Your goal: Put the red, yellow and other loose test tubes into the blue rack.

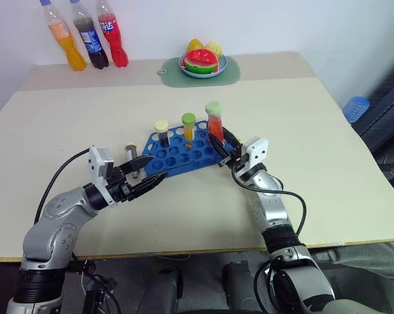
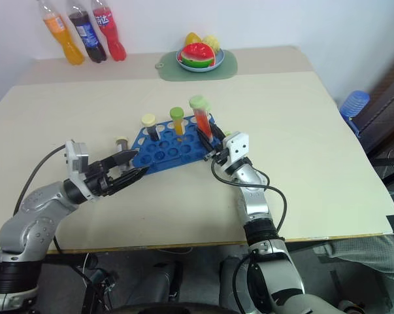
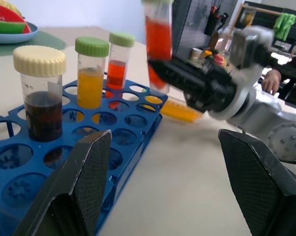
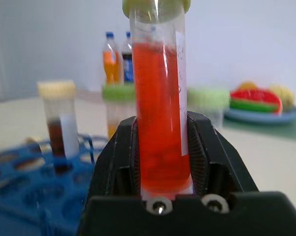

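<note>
**Red tube clamped at the rack's right end; 3 tubes already seated**

Red-liquid tube (image 1: 215, 124), green cap, upright, pinched low on its body between the fingers of the right gripper (image 1: 218, 149). It stands at the right end of the blue rack (image 1: 183, 156); whether its base sits in a hole or hangs above the plate cannot be told.

Yellow-orange tube (image 1: 188, 128), green cap, stands upright in the rack's far row. Dark-liquid tube (image 1: 161, 133), cream cap, stands upright in the same row, further toward the left end. In the left wrist view a 3rd green-capped tube with a little red liquid (image 3: 119, 62) stands in the rack beyond those 2.

Rack lies mid-table, angled, left end nearer the front edge. Most holes bare.

Left gripper (image 1: 146, 173) at the rack's left end, level, fingers apart, holding nothing. A small grey-capped item (image 1: 131, 159) stands just beside those fingers; what it is cannot be told.

Table (image 1: 327, 170) pale. At the far edge: green mat (image 1: 230, 75) with a blue fruit plate (image 1: 221, 65), near the middle. 3 soda bottles (image 1: 85, 34) at the far left corner.
</note>
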You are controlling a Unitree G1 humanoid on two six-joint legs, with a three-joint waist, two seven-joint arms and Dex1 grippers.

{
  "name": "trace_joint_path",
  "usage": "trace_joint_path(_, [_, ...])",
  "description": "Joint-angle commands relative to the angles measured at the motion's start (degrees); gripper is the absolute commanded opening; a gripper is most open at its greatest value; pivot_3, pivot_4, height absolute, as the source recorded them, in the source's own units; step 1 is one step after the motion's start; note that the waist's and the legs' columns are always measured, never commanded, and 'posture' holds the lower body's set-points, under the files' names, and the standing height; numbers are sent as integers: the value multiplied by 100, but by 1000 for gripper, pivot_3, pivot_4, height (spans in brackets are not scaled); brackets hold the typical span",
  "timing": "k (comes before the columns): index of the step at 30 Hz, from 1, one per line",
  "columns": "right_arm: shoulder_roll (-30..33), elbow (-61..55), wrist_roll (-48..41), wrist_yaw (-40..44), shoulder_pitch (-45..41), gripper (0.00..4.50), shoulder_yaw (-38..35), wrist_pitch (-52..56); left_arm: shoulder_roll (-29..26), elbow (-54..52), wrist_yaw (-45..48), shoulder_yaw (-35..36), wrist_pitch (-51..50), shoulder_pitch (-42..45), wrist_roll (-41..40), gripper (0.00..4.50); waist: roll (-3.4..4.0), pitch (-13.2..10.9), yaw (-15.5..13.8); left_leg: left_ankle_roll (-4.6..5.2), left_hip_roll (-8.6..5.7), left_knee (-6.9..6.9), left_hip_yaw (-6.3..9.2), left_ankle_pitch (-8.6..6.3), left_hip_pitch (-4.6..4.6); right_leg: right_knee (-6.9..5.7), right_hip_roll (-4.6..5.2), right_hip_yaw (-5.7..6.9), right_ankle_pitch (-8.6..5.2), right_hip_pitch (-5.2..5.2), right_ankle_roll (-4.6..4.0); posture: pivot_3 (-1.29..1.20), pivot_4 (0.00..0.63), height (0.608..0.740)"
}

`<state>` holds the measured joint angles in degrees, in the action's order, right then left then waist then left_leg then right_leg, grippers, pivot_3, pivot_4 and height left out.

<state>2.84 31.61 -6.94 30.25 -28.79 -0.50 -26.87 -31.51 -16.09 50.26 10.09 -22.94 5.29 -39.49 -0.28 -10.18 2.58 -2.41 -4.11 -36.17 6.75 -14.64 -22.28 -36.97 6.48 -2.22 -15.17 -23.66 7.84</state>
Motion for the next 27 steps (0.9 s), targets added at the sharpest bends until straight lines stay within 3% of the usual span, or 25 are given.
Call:
trace_joint_path(1, [31, 550, 114, -190, -302, 831, -49, -408, -54, -268, -38, 201, 46, -35, -95, 3621, 0, 0, 5, 0, 0, 0, -1, 0, 0, -1, 0, -1, 0, -1, 0, 0, 150, 740])
trace_joint_path(13, [-45, 2155, 148, -313, -691, 831, -85, -1191, -46, -464, -141, 231, -8, -153, -103, 3621, -25, 15, 2, 0, 1, 8, -5, -1, 52, 1, -3, -9, -1, 43, -1, 0, 150, 740])
trace_joint_path(16, [-13, 2017, 16, -180, -524, 831, -121, -1242, -66, -468, -146, 245, -24, -142, -122, 3621, -30, 19, 1, 2, 3, 20, -6, -2, 90, 9, -5, -11, -5, 80, -6, 0, 150, 740])
trace_joint_path(27, [82, 1738, 25, -120, -247, 831, -156, -1215, -35, -316, -85, 128, -17, 18, -88, 3621, -64, 41, -28, 9, 4, 25, 3, -8, 90, 49, -6, -3, -6, 100, -5, 0, 150, 740])
